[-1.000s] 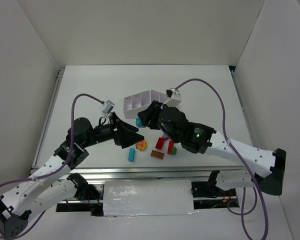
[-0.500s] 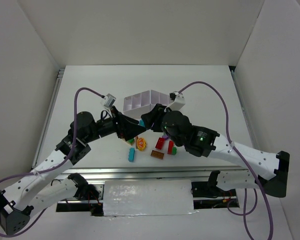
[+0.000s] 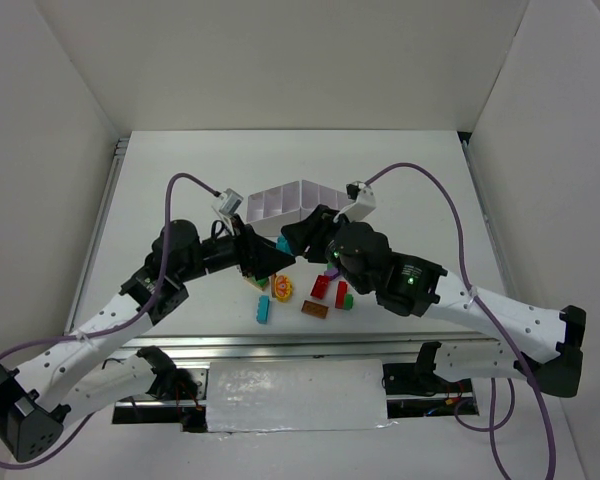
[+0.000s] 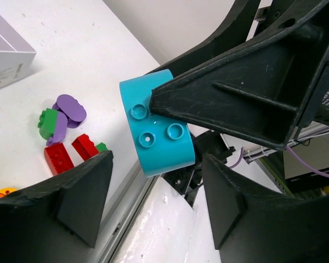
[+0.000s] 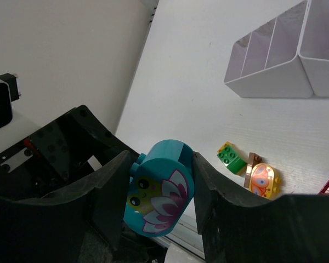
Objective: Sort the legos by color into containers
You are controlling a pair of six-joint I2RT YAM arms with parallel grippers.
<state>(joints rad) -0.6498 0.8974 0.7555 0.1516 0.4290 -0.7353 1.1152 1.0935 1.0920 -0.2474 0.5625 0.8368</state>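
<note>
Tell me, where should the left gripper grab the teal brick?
Probably the teal brick's free studded end, coming from opposite the right gripper, which holds the other end. Its curved flanks sit bare between the left gripper's open jaws.

Lighting is bright, even and diffuse, coming from above. In my overhead view the white table [image 3: 180, 180] and walls [image 3: 280, 60] show no glare, shadows are soft and short, and focus is sharp throughout. In the left wrist view the teal brick [image 4: 159, 131] is crisp, while my left fingers [image 4: 60, 203] are dark and slightly soft. In the right wrist view my right fingers [image 5: 109, 192] are near-black with little detail, and the tray [image 5: 274, 66] is sharp.
</note>
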